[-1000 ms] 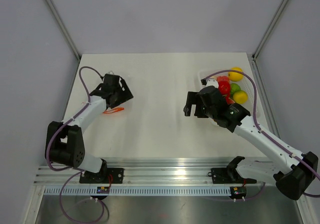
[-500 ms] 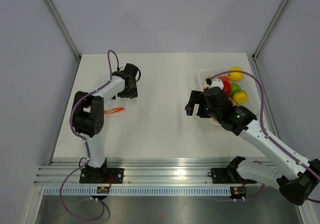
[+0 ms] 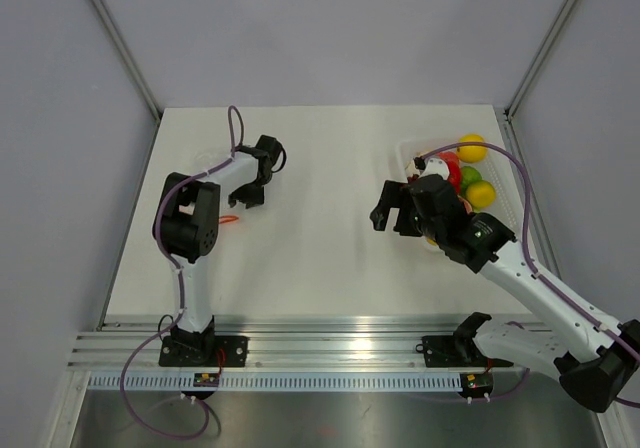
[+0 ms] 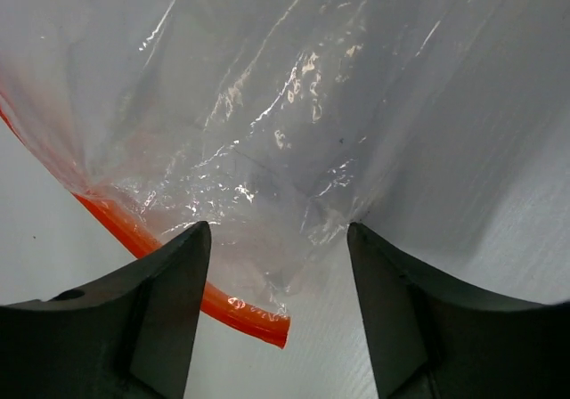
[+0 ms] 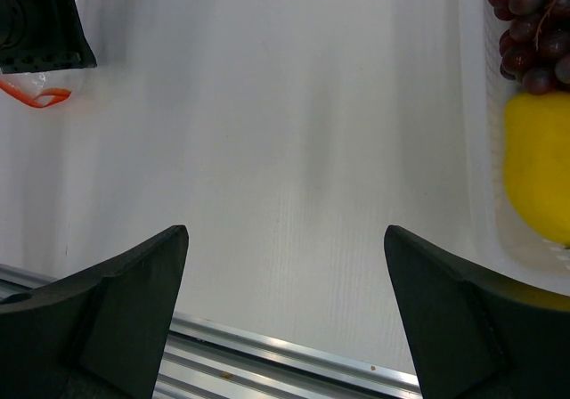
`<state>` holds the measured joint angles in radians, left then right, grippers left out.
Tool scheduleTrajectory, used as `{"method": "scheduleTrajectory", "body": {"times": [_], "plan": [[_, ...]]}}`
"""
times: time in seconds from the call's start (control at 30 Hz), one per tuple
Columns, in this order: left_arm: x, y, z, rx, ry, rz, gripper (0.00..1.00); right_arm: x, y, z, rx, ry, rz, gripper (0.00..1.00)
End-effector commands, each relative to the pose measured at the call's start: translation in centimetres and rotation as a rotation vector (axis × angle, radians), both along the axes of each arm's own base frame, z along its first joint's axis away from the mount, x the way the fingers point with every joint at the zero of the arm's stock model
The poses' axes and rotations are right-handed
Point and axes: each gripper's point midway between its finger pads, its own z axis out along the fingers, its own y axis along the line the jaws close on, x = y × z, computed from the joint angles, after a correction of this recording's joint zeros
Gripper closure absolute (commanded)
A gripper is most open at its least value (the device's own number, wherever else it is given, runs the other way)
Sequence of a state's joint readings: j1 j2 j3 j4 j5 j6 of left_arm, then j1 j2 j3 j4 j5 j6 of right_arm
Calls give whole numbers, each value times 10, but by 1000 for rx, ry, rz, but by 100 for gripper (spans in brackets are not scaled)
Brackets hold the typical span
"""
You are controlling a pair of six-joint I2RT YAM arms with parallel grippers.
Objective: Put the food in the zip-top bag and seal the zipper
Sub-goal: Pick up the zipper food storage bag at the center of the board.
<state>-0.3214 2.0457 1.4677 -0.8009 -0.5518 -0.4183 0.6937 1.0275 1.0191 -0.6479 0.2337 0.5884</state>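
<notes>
The zip-top bag [image 4: 267,105] lies clear and crumpled on the table's left side, its red-orange zipper [image 4: 160,256] curling at its edge and showing from above as an orange strip [image 3: 228,219]. My left gripper [image 3: 250,192] hovers right over the bag. In the wrist view it [image 4: 278,230] is open, with the bag's corner and the zipper's end in the gap, unpinched. The food sits in a white tray [image 3: 404,152]: lemons [image 3: 472,147], red fruit [image 3: 449,174], a green piece [image 3: 469,176], grapes [image 5: 530,34]. My right gripper [image 3: 388,220] is open and empty left of the tray.
The tray's wall [image 5: 474,141] runs down the right side of the right wrist view, with a lemon [image 5: 539,163] inside. An aluminium rail [image 3: 330,333] borders the near table edge. Grey walls close in the sides and back.
My left arm has folded upright, and its wrist swung to the back, then down over the bag's zipper end. The right arm shifted slightly right and stays open.
</notes>
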Motion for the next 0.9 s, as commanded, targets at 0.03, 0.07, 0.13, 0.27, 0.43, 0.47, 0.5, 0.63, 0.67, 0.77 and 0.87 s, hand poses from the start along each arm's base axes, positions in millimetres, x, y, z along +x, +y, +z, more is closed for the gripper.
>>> {"method": "scheduleTrajectory", "body": {"times": [0.03, 0.07, 0.13, 0.27, 0.43, 0.47, 0.5, 0.63, 0.67, 0.77, 0.87], "plan": [[3, 3, 6, 35, -14, 2, 68, -4, 2, 7, 39, -19, -1, 0], [6, 2, 10, 31, -24, 6, 82, -4, 3, 7, 41, -18, 0, 1], [4, -1, 20, 3, -31, 11, 100, -6, 4, 5, 50, -9, 3, 1], [-1, -54, 51, -325, -74, -26, 100, -7, 6, 2, 62, -9, 9, 0], [-17, -109, 100, -655, -151, -57, 100, -9, 10, -2, 76, -2, 18, 0], [-22, -124, 118, -757, -164, -71, 100, -10, 12, -1, 84, -3, 23, 1], [-25, -129, 124, -788, -172, -62, 100, -10, 15, -1, 96, -4, 28, 1], [-39, -151, 151, -957, -193, -19, 100, -11, 27, -3, 140, -2, 53, 0], [-45, -159, 152, -1018, -175, 23, 100, -11, 31, -2, 153, -6, 61, 1], [-58, -171, 169, -1113, -175, 77, 100, -10, 46, -2, 180, -29, 89, 1], [-71, -180, 191, -1151, -194, 108, 100, -11, 63, -2, 165, -63, 124, 0]]}}
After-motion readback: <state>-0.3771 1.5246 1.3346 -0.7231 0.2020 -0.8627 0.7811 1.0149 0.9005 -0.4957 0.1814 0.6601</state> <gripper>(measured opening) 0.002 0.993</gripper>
